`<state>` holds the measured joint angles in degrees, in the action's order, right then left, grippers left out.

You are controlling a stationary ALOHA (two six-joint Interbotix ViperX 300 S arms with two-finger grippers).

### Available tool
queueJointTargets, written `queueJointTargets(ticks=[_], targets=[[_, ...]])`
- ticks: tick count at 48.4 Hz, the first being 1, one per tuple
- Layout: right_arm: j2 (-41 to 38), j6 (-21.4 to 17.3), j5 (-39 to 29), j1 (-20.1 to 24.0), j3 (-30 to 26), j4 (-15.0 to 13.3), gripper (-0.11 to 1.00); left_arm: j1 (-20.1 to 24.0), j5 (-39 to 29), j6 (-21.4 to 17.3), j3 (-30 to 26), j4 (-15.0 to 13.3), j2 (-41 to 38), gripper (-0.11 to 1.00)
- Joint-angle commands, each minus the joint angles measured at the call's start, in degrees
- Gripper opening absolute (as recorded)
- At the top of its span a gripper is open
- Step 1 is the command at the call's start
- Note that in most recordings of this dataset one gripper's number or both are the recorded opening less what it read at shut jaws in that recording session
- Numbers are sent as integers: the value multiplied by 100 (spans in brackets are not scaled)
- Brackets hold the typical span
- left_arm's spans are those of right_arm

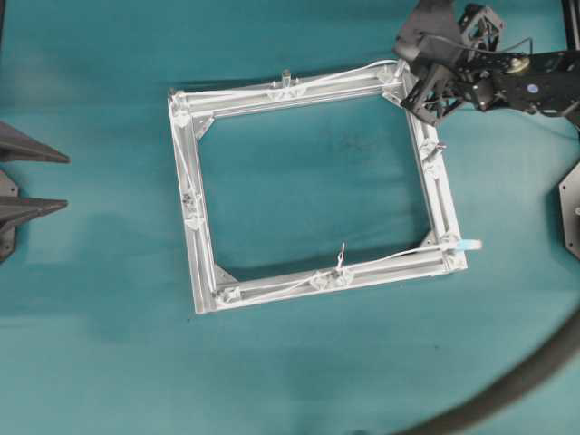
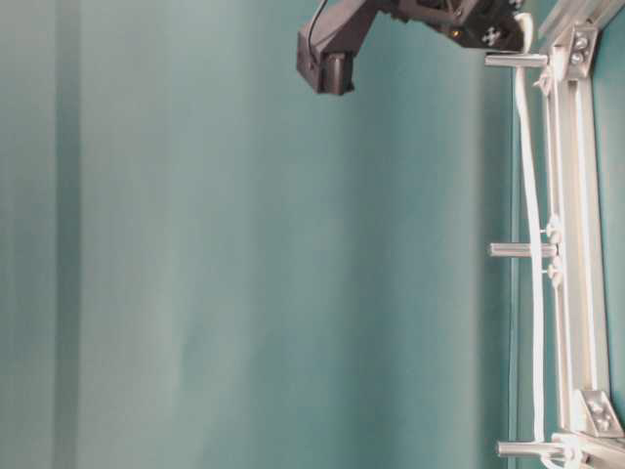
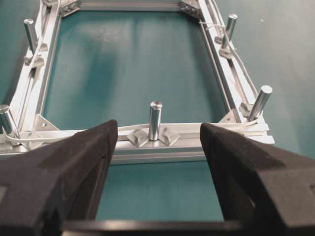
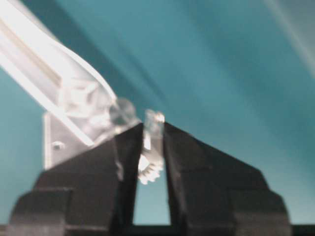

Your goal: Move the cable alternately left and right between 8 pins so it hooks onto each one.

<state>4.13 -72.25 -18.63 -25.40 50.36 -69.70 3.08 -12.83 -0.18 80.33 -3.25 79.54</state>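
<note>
frame: rectangular aluminium frame (image 1: 426, 172) lying flat on the teal table (image 1: 100, 362), sits a bit skewed in the overhead view.

pins: little upright pegs on whitish brackets around the frame. From the left wrist view one pin (image 3: 155, 119) stands dead centre on the near bar, with more along both side bars. Table-level view shows three of them sticking out sideways, e.g. (image 2: 520, 250).

cable: thin white cable (image 1: 186, 159) already runs along the top bar, down the left bar and along the bottom bar, zigzagging past the pins as it goes. There's a small knot (image 1: 341, 257) sticking up by the bottom bar's middle pin, and the pale blue tag (image 1: 468, 245) pokes out past the bottom-right corner. Right bar looks bare of cord as far as I can see.

right hand: right hand (image 1: 410, 80) is over the frame's top-right corner. In its own wrist view it's blurry, but the fingers (image 4: 184, 162) stand close together with only a narrow gap, and a bit of white cable plus something clear and peg-like sits in that gap (image 4: 150, 164). So it's pinched on the cable, right next to the corner bracket.

left hand: left hand (image 3: 158, 162) is spread wide open, holding nothing, parked off the frame's left side and looking along it.

other stuff: thick grey hose (image 1: 526, 381) curving across the bottom-right of the table.
</note>
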Motion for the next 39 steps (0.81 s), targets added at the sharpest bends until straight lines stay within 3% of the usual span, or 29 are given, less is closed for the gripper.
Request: queueJointTargets(ticks=[1, 8, 13, 39], targets=[[193, -229, 360, 44, 18, 79, 14, -18, 26, -26, -62, 9, -44, 69], [202, -659, 879, 79, 114, 167, 14, -18, 35, -26, -62, 9, -44, 68], [202, -782, 896, 88, 141, 185, 14, -18, 35, -26, -62, 9, -44, 69], [246, -791, 817, 97, 141, 439, 14, -18, 26, -26, -62, 9, -44, 69]])
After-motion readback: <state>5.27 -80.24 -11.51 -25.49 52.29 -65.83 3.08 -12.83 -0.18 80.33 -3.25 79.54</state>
